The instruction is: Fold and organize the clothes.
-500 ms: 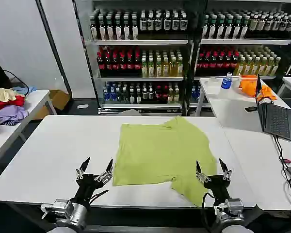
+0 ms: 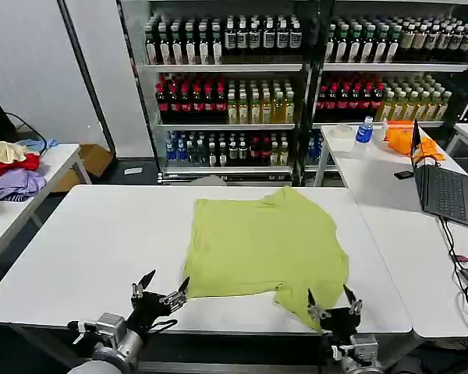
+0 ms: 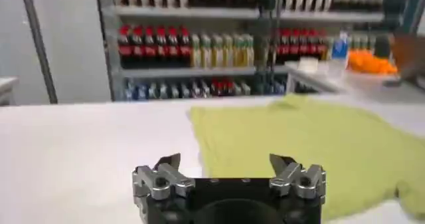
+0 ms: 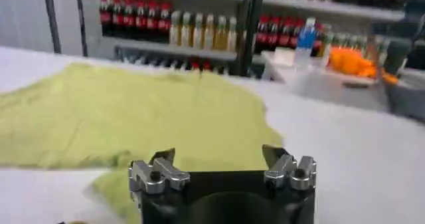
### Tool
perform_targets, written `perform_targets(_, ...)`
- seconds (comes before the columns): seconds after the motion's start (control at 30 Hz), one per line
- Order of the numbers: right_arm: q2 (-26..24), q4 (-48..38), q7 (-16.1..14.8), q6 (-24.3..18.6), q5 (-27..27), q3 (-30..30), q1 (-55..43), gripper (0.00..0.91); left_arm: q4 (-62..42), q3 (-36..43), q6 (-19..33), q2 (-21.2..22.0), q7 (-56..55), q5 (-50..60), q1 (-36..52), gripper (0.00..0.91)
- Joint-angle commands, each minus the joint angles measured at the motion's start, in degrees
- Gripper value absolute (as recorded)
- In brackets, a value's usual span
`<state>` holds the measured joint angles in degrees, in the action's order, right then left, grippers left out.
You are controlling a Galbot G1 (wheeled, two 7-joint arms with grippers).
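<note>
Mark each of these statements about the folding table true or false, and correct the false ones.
1. The T-shirt lies spread on the white table. True.
2. The left gripper holds the shirt's hem. False: it is open, empty, beside the shirt's near corner.
3. The right gripper is open. True.
4. A laptop sits on the shirt. False: it is on the neighbouring table.
5. Bottles fill the shelves behind. True.

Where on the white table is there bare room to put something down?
The widest bare patch lies between the T-shirt and the white table's left edge, ahead of the open left gripper. A narrower strip lies right of the shirt. The near edge by the open right gripper is crowded: cloth reaches it.
</note>
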<state>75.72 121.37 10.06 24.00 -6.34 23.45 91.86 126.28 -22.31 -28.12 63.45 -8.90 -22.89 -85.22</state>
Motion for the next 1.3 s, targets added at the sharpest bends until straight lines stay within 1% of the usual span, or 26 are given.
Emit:
perform_targets(0.03,0.44,-1.13,0.09,1.97,0.15,-1.71,0.55,0.907,-5.53,4.47,-5.0,-2.35,0.14,1.41,4.71,0.907)
perform_targets(0.23,0.34,-0.51,-0.02,2.29,0.18,-1.4,1.23,0.907,-9.68,6.51,-5.02,-1.49,0.13,0.93,8.05,0.907)
perform_targets(0.4,0.55,-0.46,0.15,2.52,0.34,-1.4,1.39,0.907,-10.79,7.71,-5.03,-1.48,-0.27,-0.12,8.87,0.907)
perform_targets(0.43,0.64,-0.5,0.18,2.55,0.36,-1.45,1.38,0.907,-11.12,7.99,-5.04,-1.43,-0.35,-0.11,8.99,0.877)
perform_targets(0.47,0.72,-0.54,0.17,2.59,0.44,-1.51,1.38,0.907,-11.2,8.08,-5.03,-1.41,-0.41,-0.1,9.13,0.524)
perform_targets(0.5,0.88,-0.6,0.22,2.69,0.48,-1.58,1.37,0.907,-11.92,8.3,-5.03,-1.15,-0.65,-0.1,9.47,0.373)
perform_targets(0.53,0.95,-0.62,0.29,2.79,0.5,-1.61,1.37,0.736,-12.42,8.44,-5.03,-0.96,-0.92,-0.1,9.76,0.151)
perform_targets(0.57,1.08,-0.67,0.46,2.89,0.53,-1.68,1.35,0.574,-12.78,8.57,-5.03,-0.87,-1.14,-0.11,9.88,0.101)
perform_targets(0.6,1.13,-0.77,0.47,3.0,0.52,-1.72,1.31,0.282,-13.22,8.72,-5.02,-0.75,-1.34,-0.12,10.09,0.04)
perform_targets(0.67,1.13,-0.88,0.44,3.17,0.46,-1.81,1.28,0.01,-13.65,8.9,-5.01,-0.62,-1.49,-0.11,10.29,0.03)
perform_targets(0.83,1.2,-1.19,0.78,3.57,-0.04,-2.15,1.35,0.0,-14.13,9.13,-4.96,-0.43,-1.69,-0.38,10.43,0.03)
perform_targets(1.3,0.94,-0.48,0.49,3.63,-1.74,-1.04,2.24,0.0,-14.93,9.03,-4.94,-0.17,-0.99,-2.53,10.66,0.03)
